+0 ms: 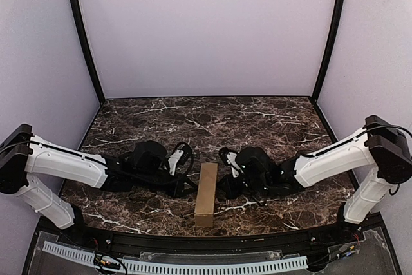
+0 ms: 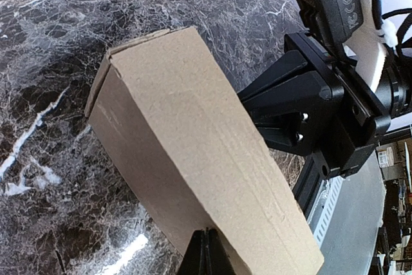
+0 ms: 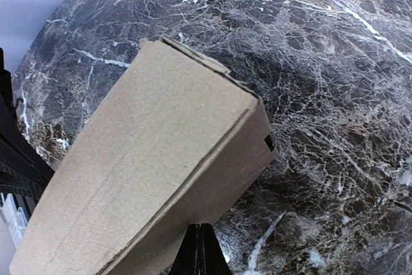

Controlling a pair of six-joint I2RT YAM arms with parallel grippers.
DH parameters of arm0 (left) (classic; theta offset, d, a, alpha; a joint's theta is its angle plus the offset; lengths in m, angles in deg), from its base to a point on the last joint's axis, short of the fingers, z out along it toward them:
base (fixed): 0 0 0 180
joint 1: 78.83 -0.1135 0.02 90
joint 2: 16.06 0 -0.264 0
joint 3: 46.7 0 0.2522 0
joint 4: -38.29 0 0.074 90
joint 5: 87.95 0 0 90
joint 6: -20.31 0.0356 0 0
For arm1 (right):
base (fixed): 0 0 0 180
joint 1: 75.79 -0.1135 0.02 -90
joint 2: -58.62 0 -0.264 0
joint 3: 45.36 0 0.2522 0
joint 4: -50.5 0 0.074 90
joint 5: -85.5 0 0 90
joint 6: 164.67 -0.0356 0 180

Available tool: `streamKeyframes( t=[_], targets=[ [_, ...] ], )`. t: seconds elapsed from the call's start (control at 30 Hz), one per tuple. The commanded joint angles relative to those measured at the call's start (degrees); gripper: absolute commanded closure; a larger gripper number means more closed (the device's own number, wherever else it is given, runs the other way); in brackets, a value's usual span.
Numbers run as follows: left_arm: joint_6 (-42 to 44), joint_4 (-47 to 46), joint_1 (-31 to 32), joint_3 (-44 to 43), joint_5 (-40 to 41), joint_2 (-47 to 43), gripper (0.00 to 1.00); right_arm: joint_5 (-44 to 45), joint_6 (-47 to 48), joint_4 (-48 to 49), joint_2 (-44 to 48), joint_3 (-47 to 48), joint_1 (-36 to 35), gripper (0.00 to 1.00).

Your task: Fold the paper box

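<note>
On the table [image 1: 270, 120], the left gripper [image 2: 207, 252] and right gripper [image 3: 201, 249], both closed empty, are flanking the box [image 1: 206, 194]; gentle, even nudges are looking wisest.

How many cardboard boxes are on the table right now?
1: the paper box lies on the table near its front edge, between the left gripper and right gripper. No other shows.
</note>
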Motion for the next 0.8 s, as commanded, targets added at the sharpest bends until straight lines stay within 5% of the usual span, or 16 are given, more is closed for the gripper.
streamKeyframes(
  t=[0.0, 0.43, 0.77],
  targets=[
    [-0.2, 1.6, 0.0, 1.2, 1.8, -2.2, 1.00, -8.9, -1.6, 11.1, -0.5, -4.1, 2.6, 1.00],
    [-1.7, -3.0, 0.0, -0.5, -2.4, 1.6, 0.99, -19.0, -10.2, 29.2, -9.3, -8.3, 3.2, 1.00],
    [-2.2, -4.4, 0.0, -3.1, -4.9, 4.4, 0.99, -18.0, -10.5, 31.3, -11.7, -10.1, 3.6, 1.00]
  ],
)
